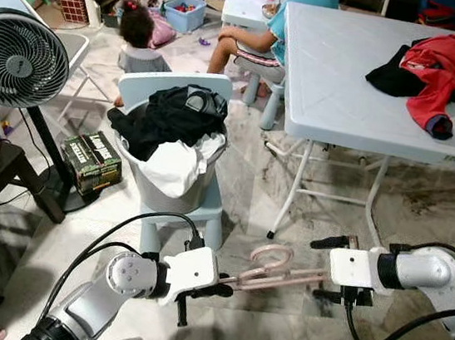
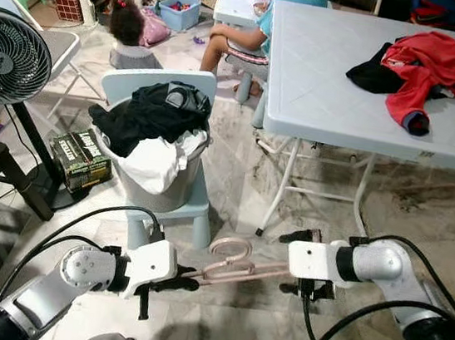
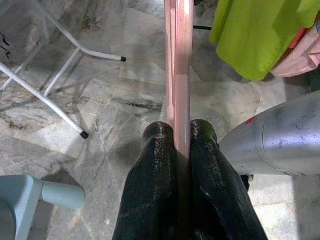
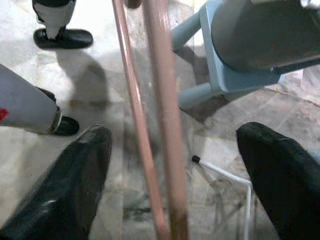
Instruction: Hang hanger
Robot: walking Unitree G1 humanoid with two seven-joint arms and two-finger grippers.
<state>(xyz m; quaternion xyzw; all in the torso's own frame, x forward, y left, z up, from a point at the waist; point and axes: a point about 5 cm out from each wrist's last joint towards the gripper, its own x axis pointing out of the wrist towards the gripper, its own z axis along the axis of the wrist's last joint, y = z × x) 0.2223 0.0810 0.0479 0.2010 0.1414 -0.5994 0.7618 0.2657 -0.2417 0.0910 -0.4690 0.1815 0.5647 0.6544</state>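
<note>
Pink plastic, the hanger (image 1: 273,272) lies level between the two grippers above the marble floor (image 1: 290,329). The left gripper (image 1: 225,285) has its black fingers (image 3: 150,175) pressed tight on one end of the hanger's bars, the bar squeezed between them in the left wrist view. The right gripper (image 1: 330,267) faces it from the other end with its fingers (image 4: 65,190) spread wide, one on each side of the pink bars and touching neither. The hanger's hook curls up near the middle, toward the left gripper.

Just beyond stands a small light-blue chair (image 1: 175,92) carrying a grey basket (image 1: 165,195) heaped with black and white clothes. A grey folding surface (image 1: 349,77) to the right holds a red garment (image 1: 441,77) over a black one. A fan (image 1: 16,58) stands at the left, and beside its pole a dark green box (image 1: 93,161) bears pale lettering too small to read. Two people sit on the floor and a stool behind.
</note>
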